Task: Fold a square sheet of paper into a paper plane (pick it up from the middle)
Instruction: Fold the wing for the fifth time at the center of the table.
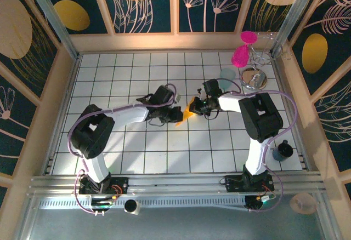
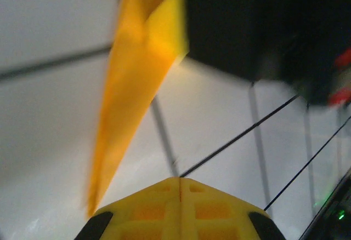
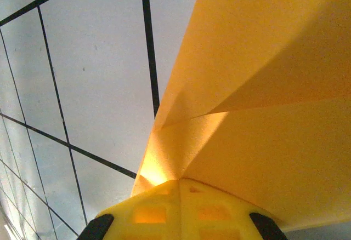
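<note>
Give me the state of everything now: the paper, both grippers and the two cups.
Orange-yellow square sheet of paper: part-folded, creased to a point, not yet a plane.
Right gripper: jaws shut on the paper.
Left gripper: jaws shut; the paper's tip is beside them, grip unclear.
Pale teal cup: upright on the tiles, apart from both arms.
Small dark cup: upright, right of the right arm.

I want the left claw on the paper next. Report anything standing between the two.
Nothing visible does. In the left wrist view the paper hangs just ahead of the left claw, its lower tip coming down beside the claw's closed fingers. The right claw pinches the paper from the other side.
</note>
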